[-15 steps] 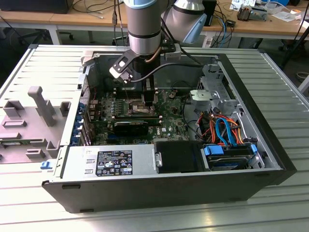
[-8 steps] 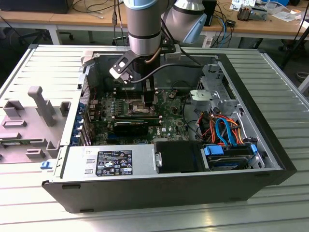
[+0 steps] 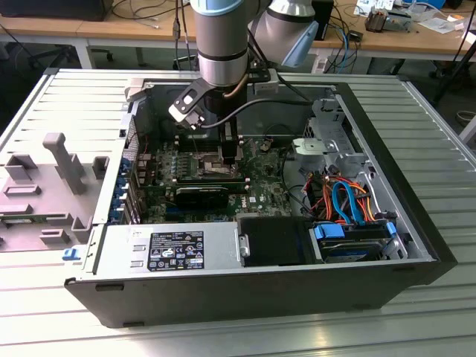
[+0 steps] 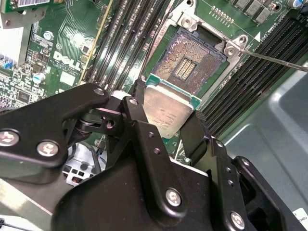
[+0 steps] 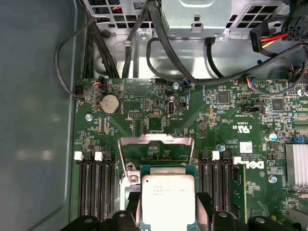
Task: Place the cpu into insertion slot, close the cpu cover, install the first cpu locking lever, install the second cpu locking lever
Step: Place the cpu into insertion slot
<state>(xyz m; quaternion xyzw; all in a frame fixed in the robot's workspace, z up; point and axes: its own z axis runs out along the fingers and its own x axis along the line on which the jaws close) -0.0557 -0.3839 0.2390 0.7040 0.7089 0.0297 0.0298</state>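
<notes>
And here's the claw (image 4: 166, 118) down inside the open computer case (image 3: 260, 297), clamped on the cpu (image 4: 168, 108) by two opposite edges, metal top showing. That grip, I'd say, keeps the contact side untouched and the chip level for the drop. The cpu hangs over the green board (image 5: 192, 120), close above the insertion slot (image 4: 190, 60) and not seated yet; whether it's squarely centred I can't tell. The slot lies bare, its gold contact field exposed, because the cpu cover (image 5: 156, 140) stands swung up on one side of the slot, out of the chip's path. One thin locking lever (image 4: 274, 60) juts free past the slot's corner, unlatched, which is likely what lets that cover stand open.
</notes>
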